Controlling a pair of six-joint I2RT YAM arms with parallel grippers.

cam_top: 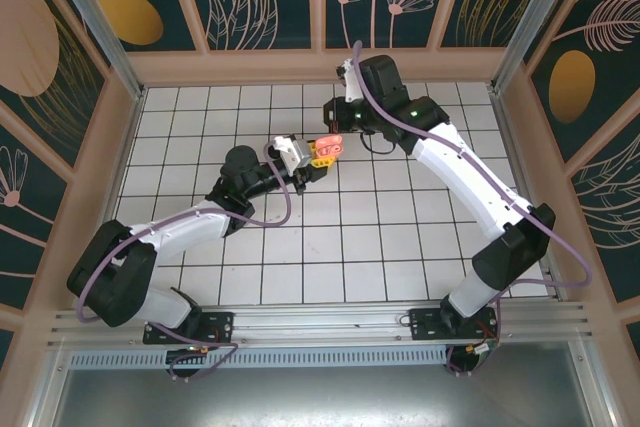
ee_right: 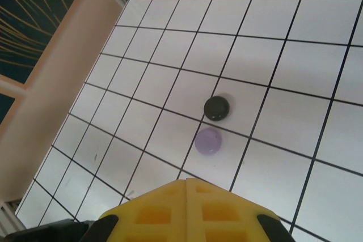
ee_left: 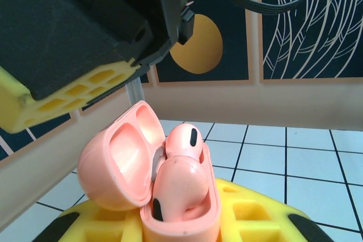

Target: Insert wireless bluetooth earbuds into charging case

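top external, left to right: left gripper [cam_top: 318, 155] is closed on 1 pink charging case [cam_top: 330, 145], which sits between its yellow fingers above the white tiled table [cam_top: 250, 247]. right gripper [cam_top: 335, 122] sits just beyond and above the case, very near it; contact can't be told from here.

left wrist: 1 case [ee_left: 116, 162], lid swung open to the left of the body. 2 salmon-pink earbuds [ee_left: 182, 143] sit in the body, one behind and one in front, each with a small dark oval mark. the case is wedged between the left gripper's yellow fingers [ee_left: 255, 211], jaws narrowed onto its body. a yellow finger [ee_left: 68, 97] of the right gripper hangs above and left of the open lid, not touching it.

right wrist: right gripper [ee_right: 187, 208] has its jaws fully closed, the two yellow fingers meet at a seam with nothing between them. on the tiles ahead of the jaws are 1 black round thing [ee_right: 216, 107] and 1 lilac round thing [ee_right: 207, 140], just beside each other, the lilac one nearer the fingertips. can't tell if these are cases or buds.
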